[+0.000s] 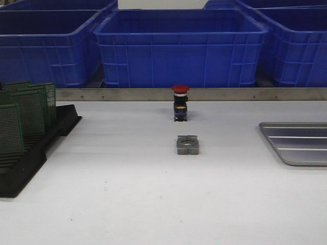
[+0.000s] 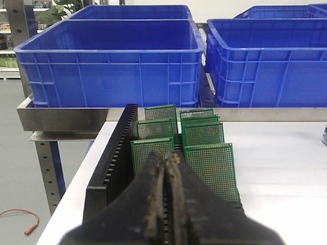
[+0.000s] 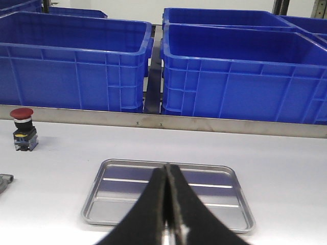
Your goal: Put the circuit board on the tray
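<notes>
Several green circuit boards (image 1: 30, 109) stand upright in a black slotted rack (image 1: 36, 153) at the table's left. The left wrist view shows those circuit boards (image 2: 212, 163) just past my left gripper (image 2: 165, 157), which is shut and holds nothing. The silver tray (image 1: 299, 143) lies flat at the table's right edge, with nothing in it. Seen from the right wrist, the tray (image 3: 115, 204) lies just beyond my right gripper (image 3: 167, 167), also shut and holding nothing. Neither gripper appears in the front view.
A red-capped push button (image 1: 180, 102) stands at the middle back of the table, and a small grey metal block (image 1: 187, 144) lies in front of it. Large blue plastic bins (image 1: 179, 46) line a metal ledge (image 1: 204, 94) behind the table.
</notes>
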You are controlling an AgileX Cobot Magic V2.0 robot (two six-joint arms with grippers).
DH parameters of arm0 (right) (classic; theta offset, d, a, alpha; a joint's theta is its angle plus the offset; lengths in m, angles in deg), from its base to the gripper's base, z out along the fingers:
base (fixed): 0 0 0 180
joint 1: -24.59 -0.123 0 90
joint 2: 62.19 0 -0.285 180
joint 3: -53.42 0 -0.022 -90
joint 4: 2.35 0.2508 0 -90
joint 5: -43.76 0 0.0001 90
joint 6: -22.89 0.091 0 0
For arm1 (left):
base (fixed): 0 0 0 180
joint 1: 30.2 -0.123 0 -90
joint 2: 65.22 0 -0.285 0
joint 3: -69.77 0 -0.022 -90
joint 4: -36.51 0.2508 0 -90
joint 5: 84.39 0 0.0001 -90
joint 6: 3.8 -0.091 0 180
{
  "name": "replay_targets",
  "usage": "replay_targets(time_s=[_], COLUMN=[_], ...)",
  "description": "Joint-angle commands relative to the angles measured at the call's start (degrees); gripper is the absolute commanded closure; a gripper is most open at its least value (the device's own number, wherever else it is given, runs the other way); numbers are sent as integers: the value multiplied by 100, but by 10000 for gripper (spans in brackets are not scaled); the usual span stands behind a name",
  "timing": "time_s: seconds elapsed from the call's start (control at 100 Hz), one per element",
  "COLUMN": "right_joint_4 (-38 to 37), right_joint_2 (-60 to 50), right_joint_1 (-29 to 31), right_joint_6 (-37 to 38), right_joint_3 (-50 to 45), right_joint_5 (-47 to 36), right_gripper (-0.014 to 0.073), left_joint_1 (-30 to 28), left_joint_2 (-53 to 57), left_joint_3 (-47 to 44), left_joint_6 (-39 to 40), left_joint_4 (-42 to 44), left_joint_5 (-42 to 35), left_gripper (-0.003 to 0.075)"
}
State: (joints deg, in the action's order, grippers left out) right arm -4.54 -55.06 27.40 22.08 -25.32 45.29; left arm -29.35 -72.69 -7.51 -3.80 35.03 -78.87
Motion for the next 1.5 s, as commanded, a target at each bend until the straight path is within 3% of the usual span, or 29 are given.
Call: replay_targets(time_s=[0.0, 0.6, 0.89, 1.14, 1.27, 1.37, 1.49], right_joint_4=[-58, -58, -58, -58, -58, -58, -58], right_joint_2=[-142, -142, -142, -142, -142, -142, -142], right_joint_1=[11, 11, 11, 11, 11, 11, 11], right_joint_6=[-9, -9, -9, -9, -9, -9, -9], right_joint_3=[67, 67, 67, 67, 67, 67, 67], right_joint_5=[-422, -422, -422, -422, -422, -422, -422], right_gripper=[706, 706, 706, 706, 706, 706, 706], left_joint_1=[29, 29, 29, 29, 29, 29, 29], left_joint_2=[179, 179, -334, -1929, -2896, -3586, -4323], left_joint_3=[-273, -130, 1428, 2618, 3155, 3534, 3973], left_joint_6=[47, 47, 70, 97, 97, 56, -916], left_joint_4=[-26, -195, 27, -8, -38, -62, -434], left_joint_5=[-434, -457, 1257, 2538, 2838, 2996, 3049], left_gripper=[741, 741, 741, 741, 738, 661, 421])
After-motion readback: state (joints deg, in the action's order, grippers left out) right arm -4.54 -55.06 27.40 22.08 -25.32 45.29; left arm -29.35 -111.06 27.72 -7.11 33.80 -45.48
